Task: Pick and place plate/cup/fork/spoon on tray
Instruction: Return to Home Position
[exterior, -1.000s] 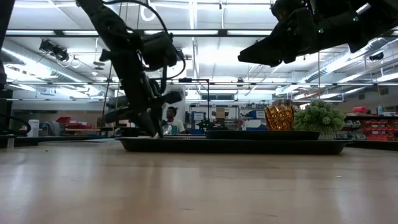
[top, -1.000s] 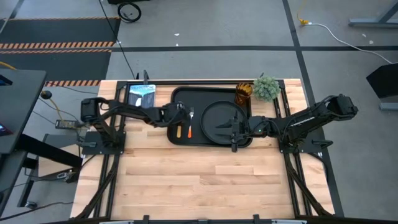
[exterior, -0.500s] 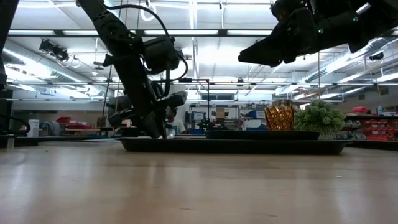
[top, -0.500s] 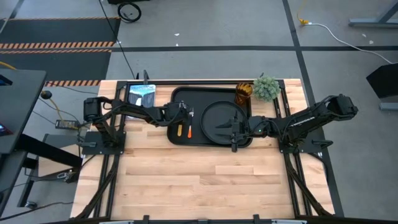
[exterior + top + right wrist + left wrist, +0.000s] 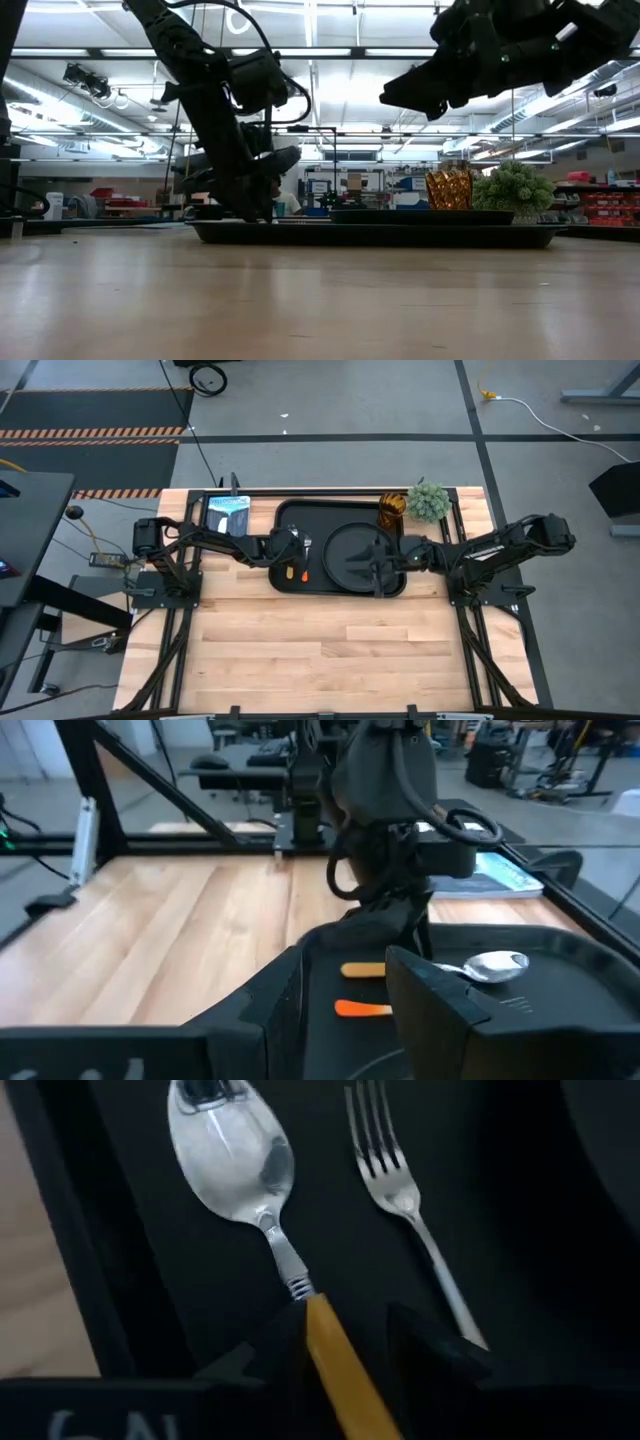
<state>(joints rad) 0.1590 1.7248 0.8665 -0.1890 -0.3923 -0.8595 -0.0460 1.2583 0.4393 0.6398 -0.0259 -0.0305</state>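
The black tray (image 5: 340,582) lies at the table's far middle. The round black plate (image 5: 352,550) lies on its right half. The amber cup (image 5: 390,510) stands in its far right corner. The spoon (image 5: 232,1155) and the fork (image 5: 395,1180) lie side by side on the tray's left part, orange handles toward the near edge. My left gripper (image 5: 291,552) is low over the spoon and open, its fingers (image 5: 275,1365) on either side of the spoon's orange handle (image 5: 335,1365). My right gripper (image 5: 376,568) is open and empty, high over the plate's middle. My left gripper stands astride the spoon's handle (image 5: 322,1330), just behind the silver neck, pointing down and slanting toward the far edge. One finger lies close against the handle and the other stands apart. I cannot tell whether it touches. The spoon lies flat on the tray.
A green fuzzy potted plant (image 5: 428,501) stands right of the cup, at the table's far right. A flat blue-and-white packet (image 5: 227,512) lies left of the tray at the far left. Bare wood fills the table's near half.
My left gripper has shifted slightly over the spoon's handle, staying low. The spoon and fork lie where they were. My right gripper has drawn a little toward the table's far edge, staying high over the plate.
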